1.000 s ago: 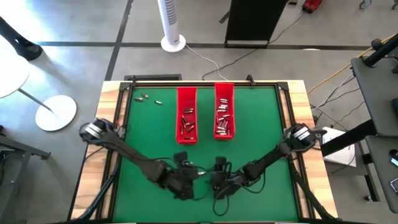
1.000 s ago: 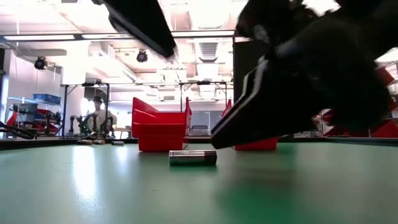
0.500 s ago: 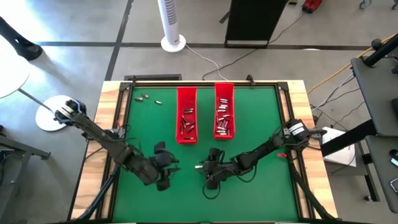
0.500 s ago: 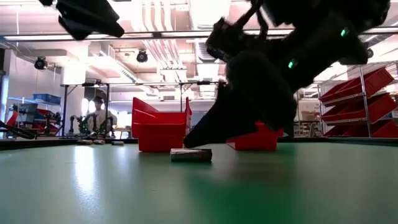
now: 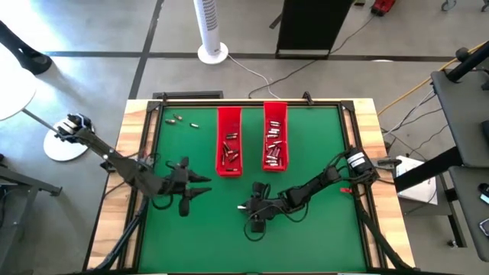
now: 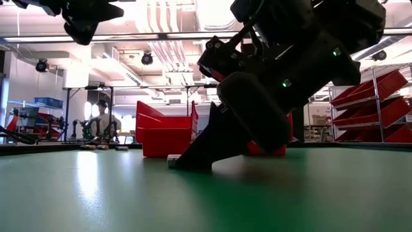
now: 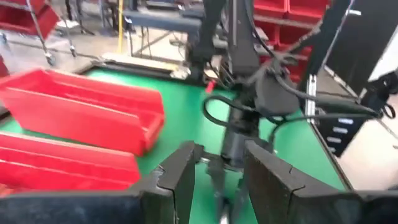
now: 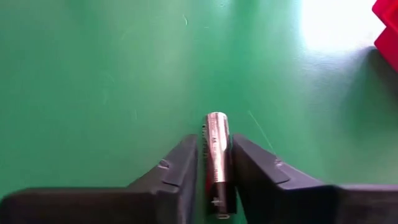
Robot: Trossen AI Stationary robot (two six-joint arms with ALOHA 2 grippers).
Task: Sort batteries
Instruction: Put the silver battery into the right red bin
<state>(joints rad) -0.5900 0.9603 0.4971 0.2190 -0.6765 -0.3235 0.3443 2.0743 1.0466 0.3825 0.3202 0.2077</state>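
One silvery battery (image 8: pixel 216 140) lies on the green mat near the table's middle, with my right gripper (image 8: pixel 214 165) shut on it; the low view shows only its end (image 6: pixel 172 160) past the fingers. My left gripper (image 7: pixel 217 183) hangs open and empty above the mat, left of centre (image 5: pixel 200 189). More batteries fill two red trays (image 5: pixel 229 145) (image 5: pixel 276 141). A few loose ones (image 5: pixel 179 120) lie at the far left corner. My right gripper pinches the battery's two long sides (image 8: pixel 217 155) between its two fingers. The fingers slant down from the table's right side and lie along the battery. Its free end (image 8: pixel 216 118) sticks out past the fingertips, and it rests on the mat.
The two red trays stand side by side at the far middle of the mat. A raised black frame (image 5: pixel 244 101) borders the mat. Bare green mat (image 5: pixel 321 153) lies right of the trays and along the near edge.
My left gripper has drawn back from the near middle toward the table's left and far side, tipping up toward level. My right gripper has moved left and toward the far edge, sinking onto the battery, which now lies between its fingers.
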